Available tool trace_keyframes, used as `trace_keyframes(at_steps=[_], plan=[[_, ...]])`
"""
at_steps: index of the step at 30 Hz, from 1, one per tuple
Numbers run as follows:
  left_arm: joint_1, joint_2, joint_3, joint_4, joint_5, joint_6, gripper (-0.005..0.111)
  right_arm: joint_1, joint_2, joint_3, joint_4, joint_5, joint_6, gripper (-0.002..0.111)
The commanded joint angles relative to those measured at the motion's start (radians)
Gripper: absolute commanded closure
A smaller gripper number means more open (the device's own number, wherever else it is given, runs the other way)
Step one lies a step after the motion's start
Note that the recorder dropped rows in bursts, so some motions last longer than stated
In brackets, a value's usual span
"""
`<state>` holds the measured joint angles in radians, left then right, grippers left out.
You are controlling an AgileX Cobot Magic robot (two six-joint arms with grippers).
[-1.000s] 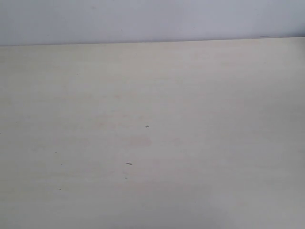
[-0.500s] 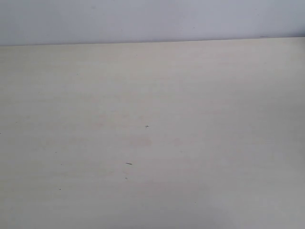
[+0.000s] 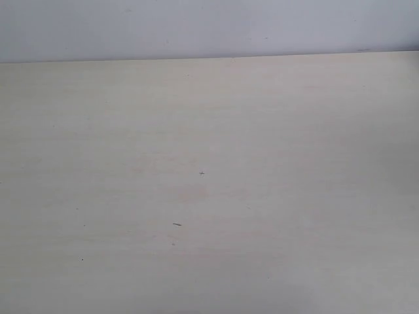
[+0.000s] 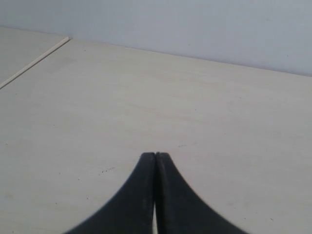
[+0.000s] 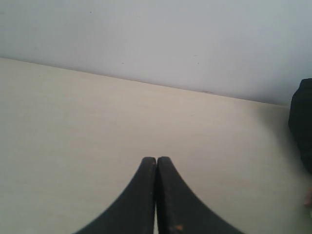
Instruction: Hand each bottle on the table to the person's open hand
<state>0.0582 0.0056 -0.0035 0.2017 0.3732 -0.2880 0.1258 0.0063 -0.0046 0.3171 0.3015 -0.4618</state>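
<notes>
None of the small clear plastic bottles shows in any view: the wide pale cream worktop (image 3: 275,131) with faint wood grain carries only a few dark specks (image 3: 177,224). Left gripper (image 4: 155,156) and right gripper (image 5: 156,160) hang over the worktop, their black fingers (image 4: 141,195) pressed together and holding nothing. Judging by this, the handovers are probably finished, or the bottles lie out of view.
</notes>
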Motion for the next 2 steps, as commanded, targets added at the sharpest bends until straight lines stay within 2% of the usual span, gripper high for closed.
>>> trace_keyframes(at_steps=[1,2], plan=[[0.001,-0.006,0.003,0.004,-0.014,-0.003,0.107,-0.004,-0.006,0.005,-0.002,0.003,-0.003,0.108],[0.001,-0.006,0.003,0.004,-0.014,-0.003,0.107,-0.004,-0.006,0.005,-0.002,0.003,-0.003,0.108]])
